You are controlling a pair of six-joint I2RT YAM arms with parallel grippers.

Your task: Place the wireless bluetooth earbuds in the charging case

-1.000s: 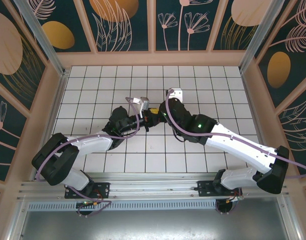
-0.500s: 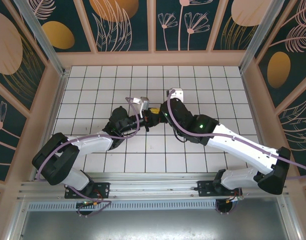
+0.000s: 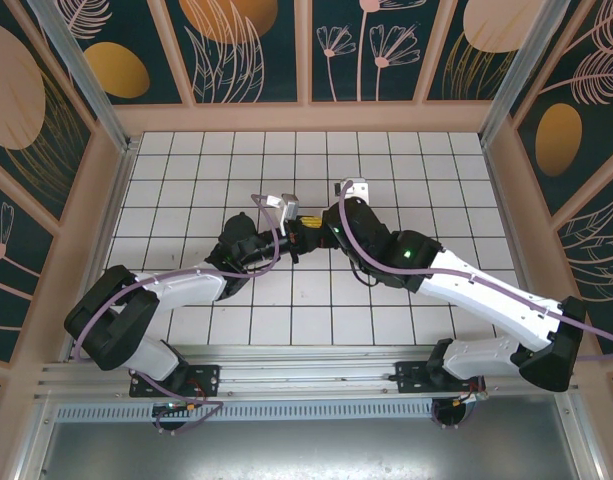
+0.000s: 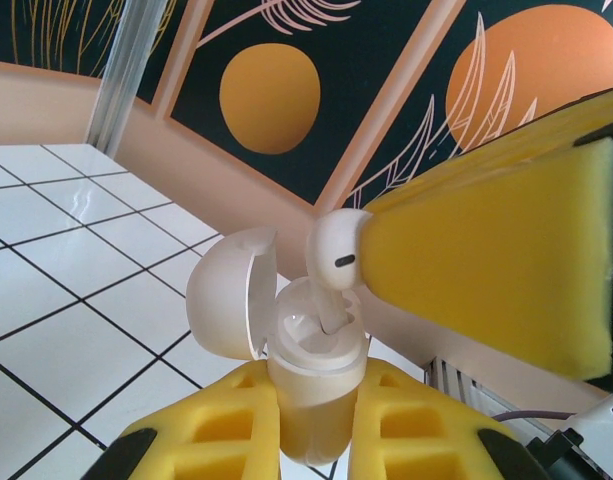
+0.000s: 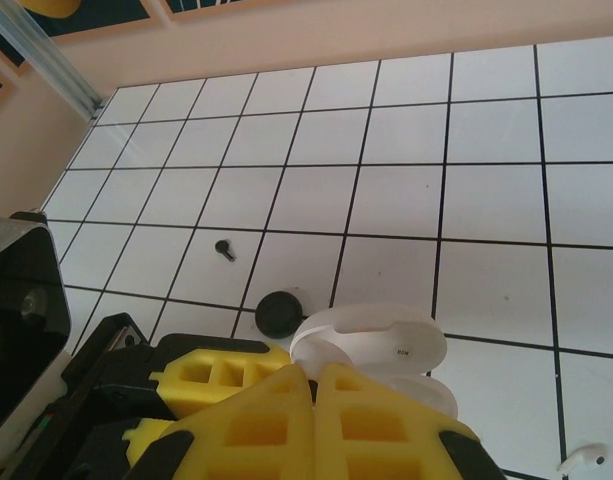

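My left gripper point(image 4: 319, 382) is shut on a white charging case point(image 4: 311, 350), held upright with its lid point(image 4: 231, 290) swung open to the left. Above it, a white earbud point(image 4: 336, 255) sticks out of the tip of my right gripper's yellow fingers point(image 4: 486, 270), and its stem reaches into the case's slot. In the right wrist view my right gripper point(image 5: 313, 370) is shut just over the open case point(image 5: 376, 340). From the top view, both grippers, left point(image 3: 298, 232) and right point(image 3: 316, 230), meet at the middle of the tiled floor.
A black earbud point(image 5: 224, 248) and a round black object point(image 5: 280, 313) lie on the tiles beyond the case. Another white earbud point(image 5: 584, 457) lies at the near right. Peach walls point(image 3: 306, 118) ring the tiled floor.
The right arm's forearm has shifted slightly to the right. Both grippers stay together at the same spot.
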